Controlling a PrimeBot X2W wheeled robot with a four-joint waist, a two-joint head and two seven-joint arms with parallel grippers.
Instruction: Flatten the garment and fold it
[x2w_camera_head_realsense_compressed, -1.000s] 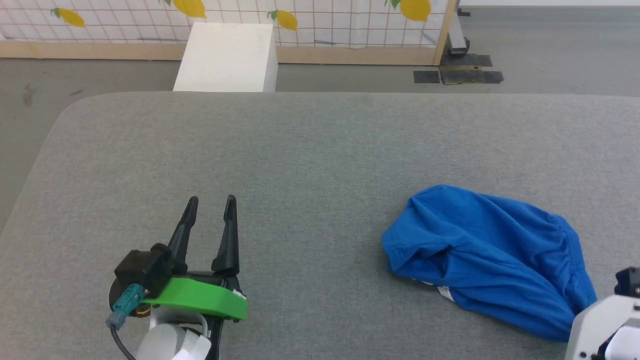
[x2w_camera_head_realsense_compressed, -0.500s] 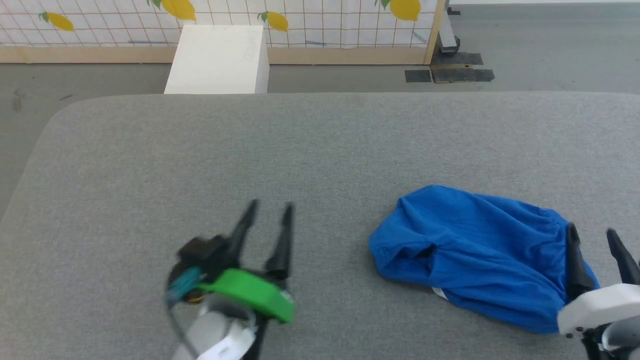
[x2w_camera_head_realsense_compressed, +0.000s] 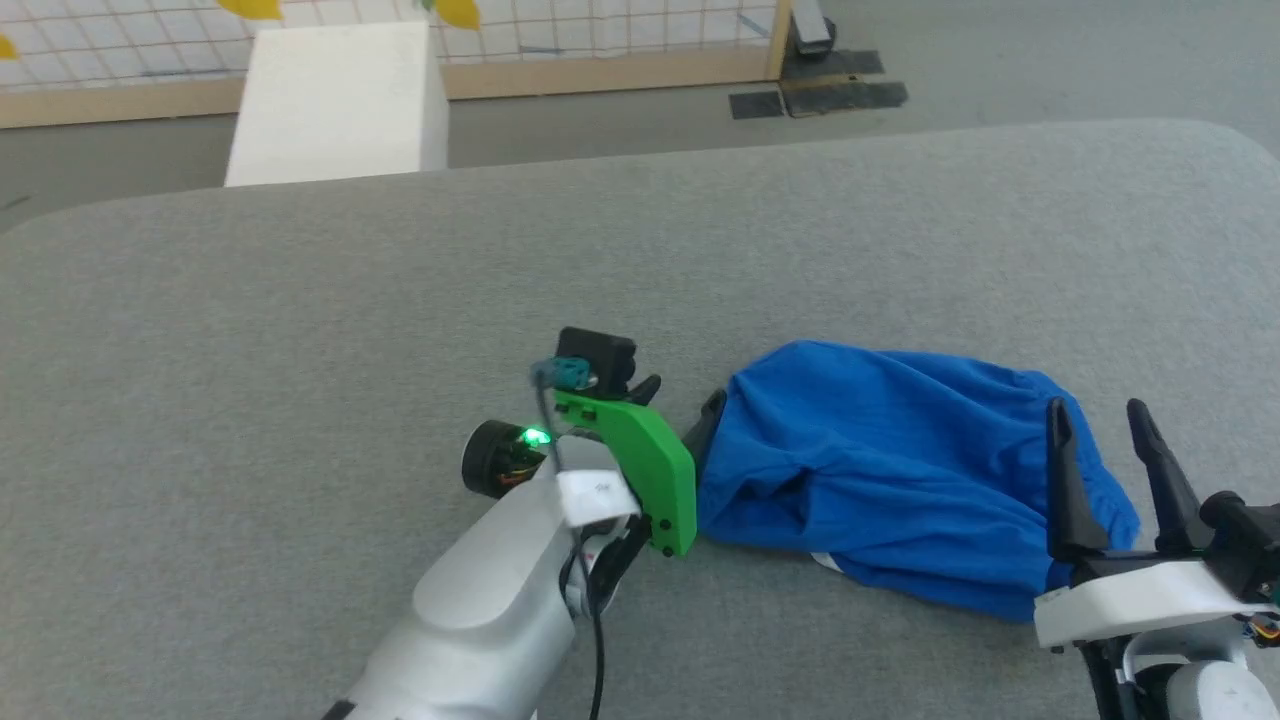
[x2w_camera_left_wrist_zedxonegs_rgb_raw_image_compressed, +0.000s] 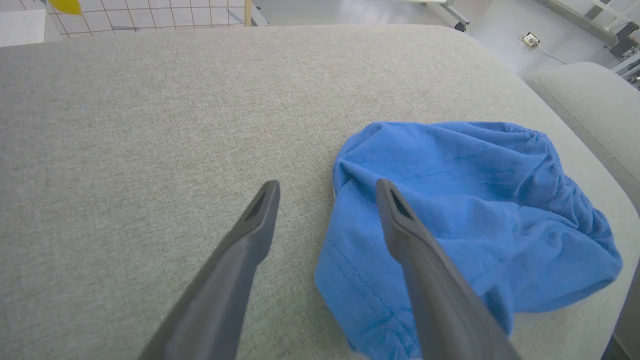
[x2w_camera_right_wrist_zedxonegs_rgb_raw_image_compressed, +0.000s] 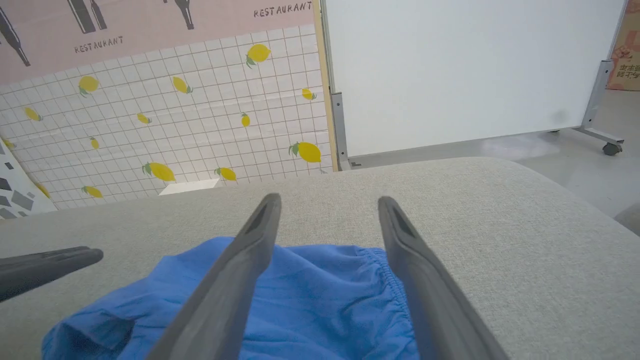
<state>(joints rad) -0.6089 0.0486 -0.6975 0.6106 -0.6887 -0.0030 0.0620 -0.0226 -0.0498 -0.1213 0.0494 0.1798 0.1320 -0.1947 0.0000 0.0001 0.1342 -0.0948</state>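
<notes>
The left gripper (x2w_camera_head_realsense_compressed: 685, 400) has its jaws wide apart and empty at the left edge of the blue shorts (x2w_camera_head_realsense_compressed: 880, 450), one finger over the cloth and the other over the bare grey padded surface (x2w_camera_head_realsense_compressed: 300, 300). The right gripper (x2w_camera_head_realsense_compressed: 1095, 410), likewise spread and holding nothing, hovers over the gathered waistband end. The shorts lie crumpled on the surface's right part.

Matt cloth garment (x2w_camera_head_realsense_compressed: 880, 470), rough woven tabletop (x2w_camera_head_realsense_compressed: 300, 330)
</notes>
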